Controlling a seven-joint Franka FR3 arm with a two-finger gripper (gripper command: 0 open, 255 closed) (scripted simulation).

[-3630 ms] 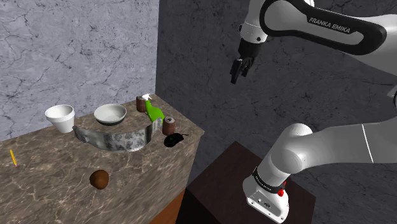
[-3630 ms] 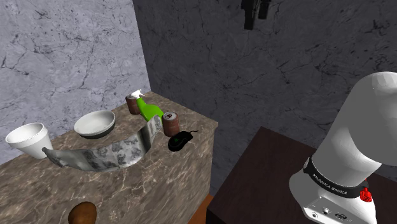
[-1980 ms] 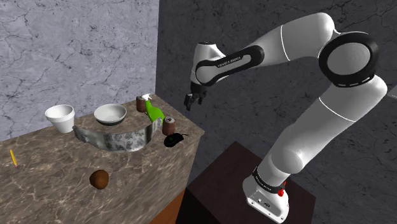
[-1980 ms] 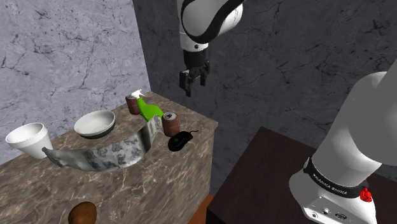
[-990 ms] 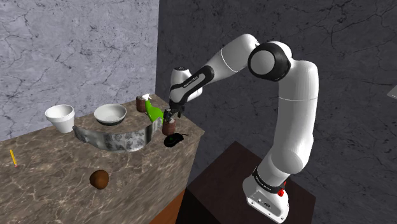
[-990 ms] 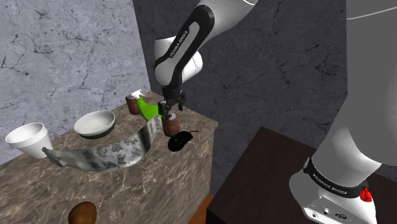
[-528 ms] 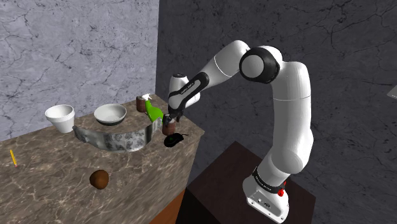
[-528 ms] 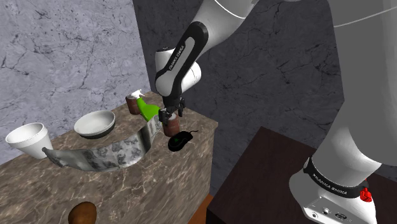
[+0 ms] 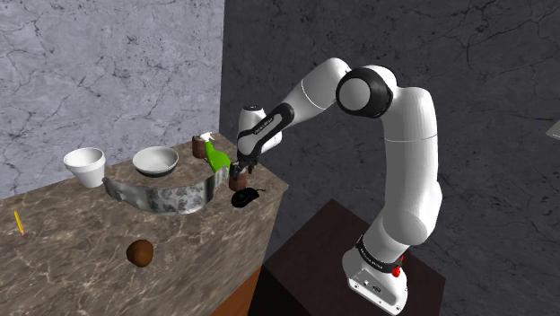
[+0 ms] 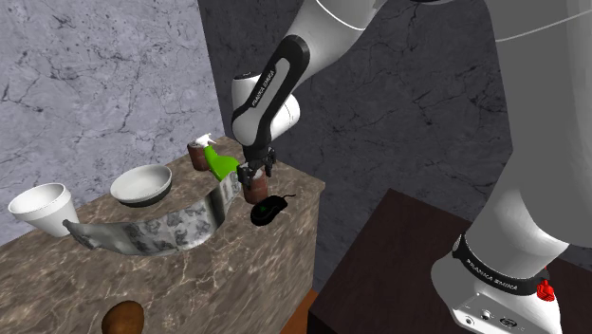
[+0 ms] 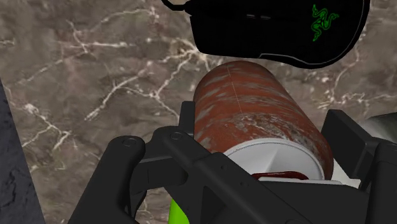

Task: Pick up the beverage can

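A reddish-brown beverage can point(image 9: 239, 181) point(image 10: 254, 194) with a pale top stands near the far corner of the marble counter point(image 9: 72, 260). My black gripper point(image 9: 240, 168) point(image 10: 252, 174) is lowered over its top. In the wrist view the gripper point(image 11: 266, 121) has one finger on each side of the can point(image 11: 254, 105), and both fingers are still open around it. A second brown can point(image 9: 198, 146) point(image 10: 197, 155) stands farther back by the wall.
A green spray bottle point(image 9: 215, 158) leans right beside the can, and a black mouse point(image 9: 243, 197) point(image 11: 280, 28) lies just in front of it. A bowl point(image 9: 155, 161), a white cup point(image 9: 85, 166), a grey curved strip point(image 9: 161, 196), a brown lump point(image 9: 138, 253) and a yellow pencil point(image 9: 18, 222) lie along the counter.
The arm swung down from high beside the dark wall to the can. Over the last half second it has barely moved, with the gripper staying around the can's top.
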